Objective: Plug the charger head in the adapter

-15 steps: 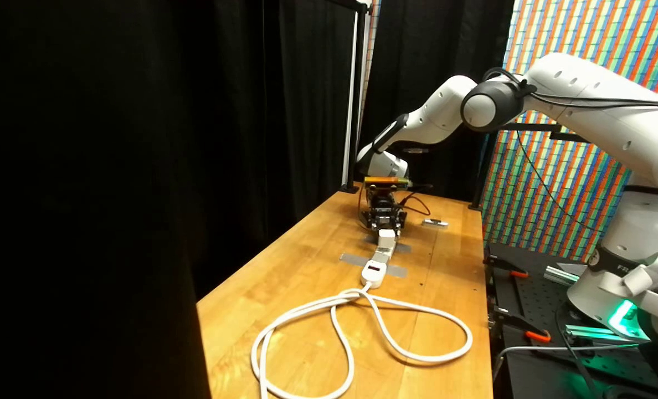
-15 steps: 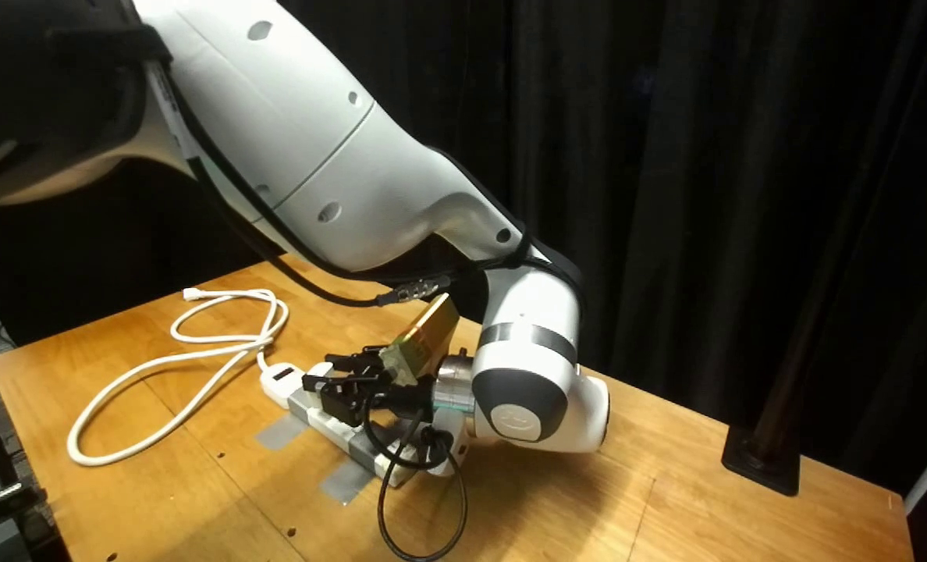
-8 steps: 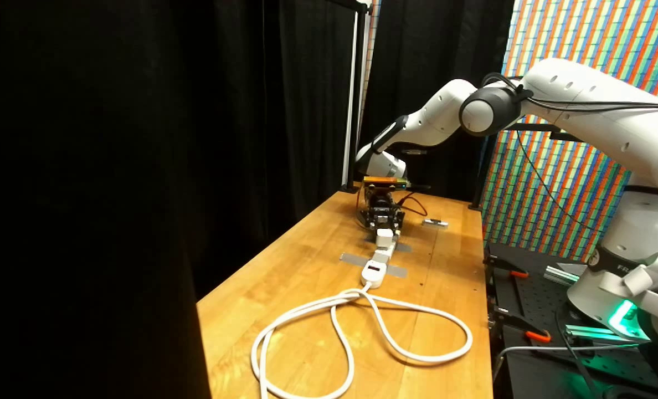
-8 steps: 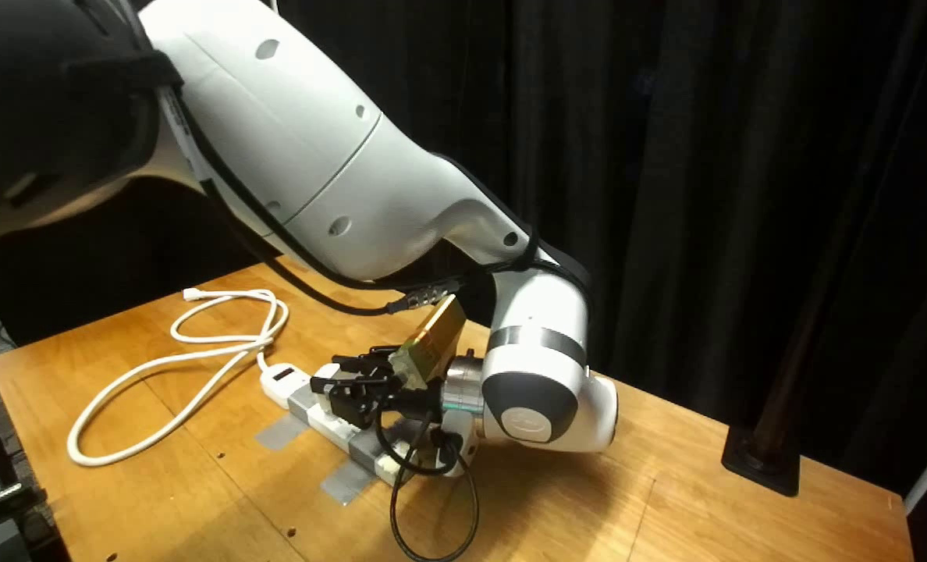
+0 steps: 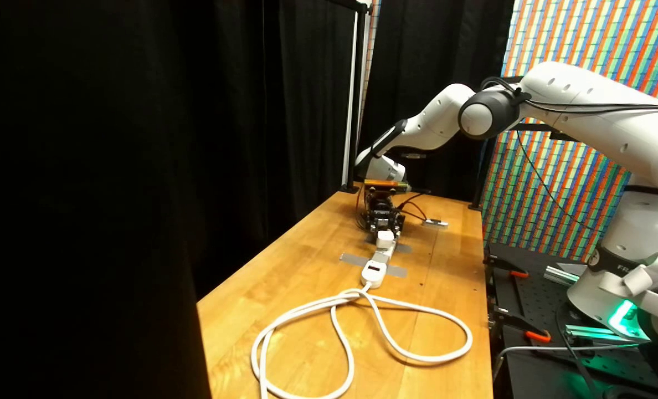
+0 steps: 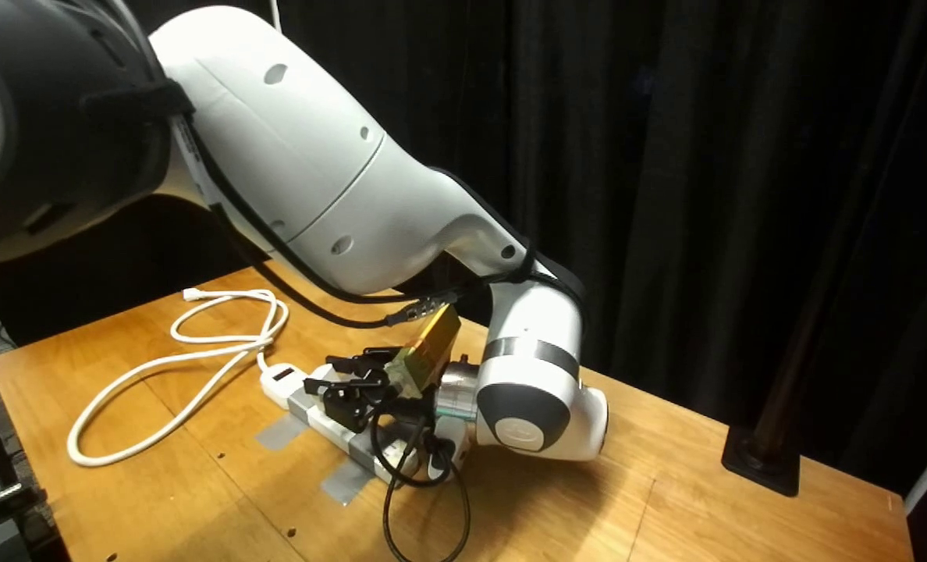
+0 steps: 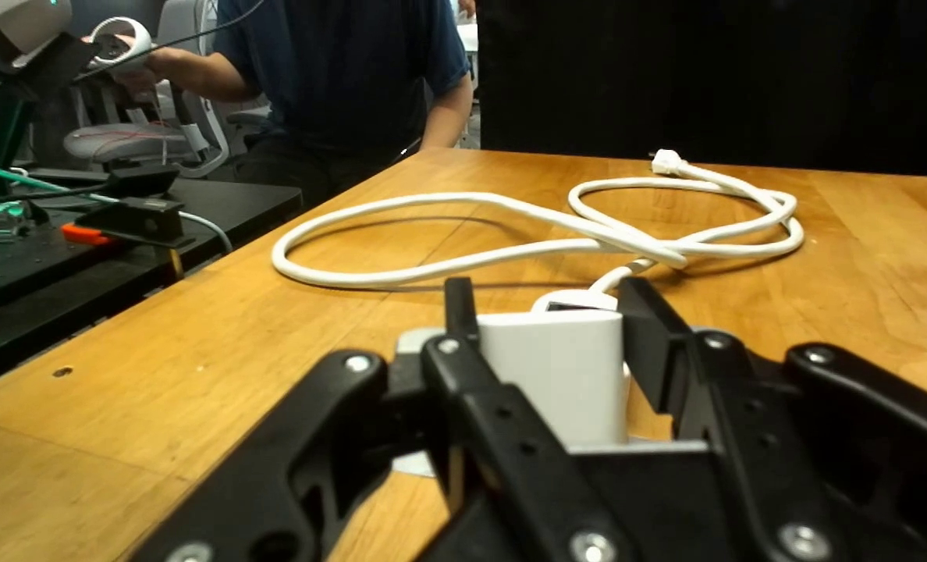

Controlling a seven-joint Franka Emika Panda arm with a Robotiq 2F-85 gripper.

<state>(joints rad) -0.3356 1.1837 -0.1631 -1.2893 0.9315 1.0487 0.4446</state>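
The charger head (image 7: 561,378) is a small white block standing between the two black fingers in the wrist view. My gripper (image 7: 548,316) is shut on it; its fingers touch both sides. In both exterior views the charger head (image 5: 385,239) (image 6: 322,370) is at the fingertips, over the adapter (image 5: 373,275). The adapter, a white strip (image 6: 282,381), is taped to the table with grey tape. In the wrist view only its cable end (image 7: 569,299) shows behind the charger head. The prongs and sockets are hidden, so I cannot tell whether the charger head is seated.
The thick white cable (image 5: 356,354) lies in loops on the wooden table (image 6: 573,523). A small flat silver and dark item (image 5: 434,223) lies near the far end. Black clamps with orange tips (image 5: 538,335) sit at the table edge. A person (image 7: 346,78) sits beyond the table.
The gripper and charger head shifted slightly along the strip toward the arm's wrist, then back toward the cable end and a little lower. The upper arm has sunk a little. The adapter stayed put.
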